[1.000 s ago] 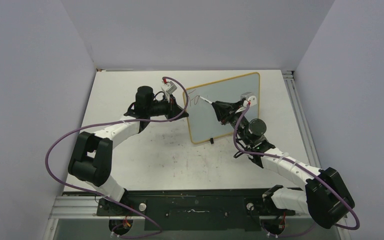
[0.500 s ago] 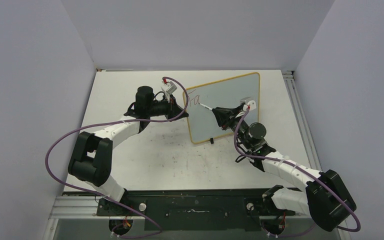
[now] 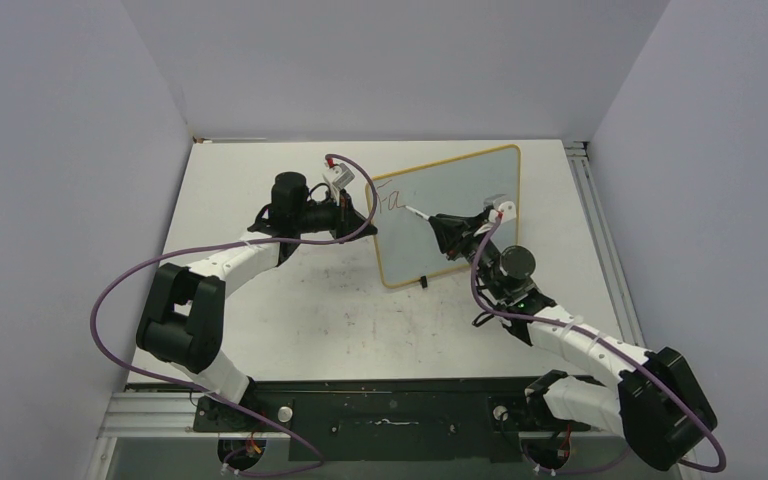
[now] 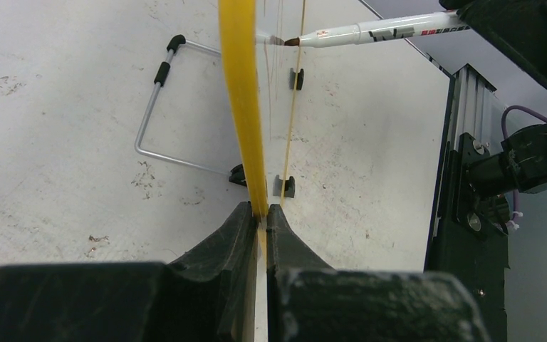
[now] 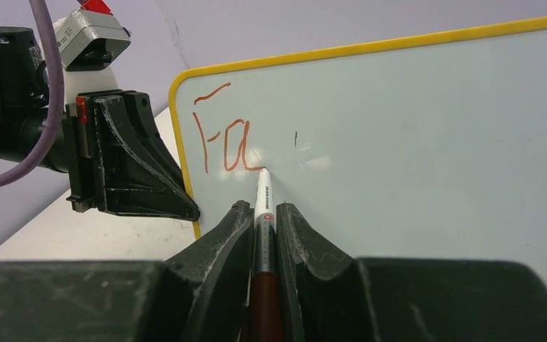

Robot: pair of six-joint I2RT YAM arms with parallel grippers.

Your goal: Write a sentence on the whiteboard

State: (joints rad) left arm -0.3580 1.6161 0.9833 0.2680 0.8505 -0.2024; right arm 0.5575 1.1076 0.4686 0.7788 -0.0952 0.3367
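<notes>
Near edge: black base rail [image 3: 390,410]. Table [image 3: 290,310] is white, scuffed w/ grey specks; alu. rail [image 3: 600,235] runs along the right edge; pale grey-lilac walls [image 3: 380,60] on three sides.

Right gripper [image 5: 264,208] is pinched on a white marker [image 4: 384,31]; its print is too small to read. Tip touches the board just right of the letters.

Whiteboard [image 3: 465,185] stands upright on black feet [image 4: 285,187], centre to far-right of the table, long axis horizontal, running toward the far-right corner, face toward the right arm. Sentence [image 5: 224,146] so far reads "Fa", reddish-brown, top-left corner.

Left gripper [image 4: 262,214] is clamped on the board's yellow left edge.
</notes>
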